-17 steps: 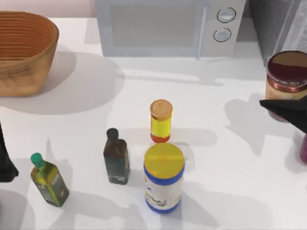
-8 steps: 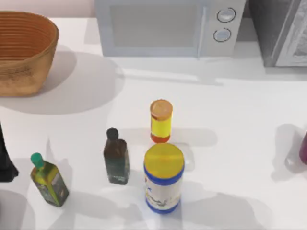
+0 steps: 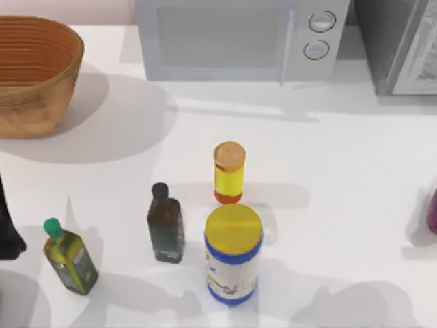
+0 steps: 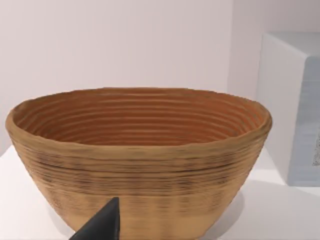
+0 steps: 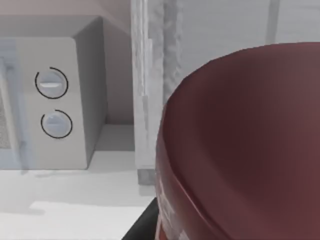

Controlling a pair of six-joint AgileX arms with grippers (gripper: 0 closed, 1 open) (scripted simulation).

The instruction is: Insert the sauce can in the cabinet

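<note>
Squat round sauce can with smooth dark maroon lid point(image 5: 240, 145) looms close in the right wrist view, near the dark-grey boxy cabinet point(image 5: 150, 90). Right gripper's finger state: closed on the can. Left arm parked facing ribbed woven basket point(image 4: 140, 160).

Three bottles point(image 3: 229, 172) point(image 3: 165, 223) point(image 3: 70, 257); one canister point(image 3: 233, 254); one basket point(image 3: 35, 74); one microwave point(image 3: 239, 37) — one cabinet point(image 3: 399, 44); one sauce can point(image 5: 240, 145)

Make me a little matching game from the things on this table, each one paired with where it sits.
Things:
1. basket
2. microwave
3. green-capped bottle
4. yellow-lidded canister

Places:
A. near edge, towards the middle
B. far left corner
C. near left, beside the parked left arm
D. far edge, middle

Pairs: 1-B, 2-D, 3-C, 4-A
</note>
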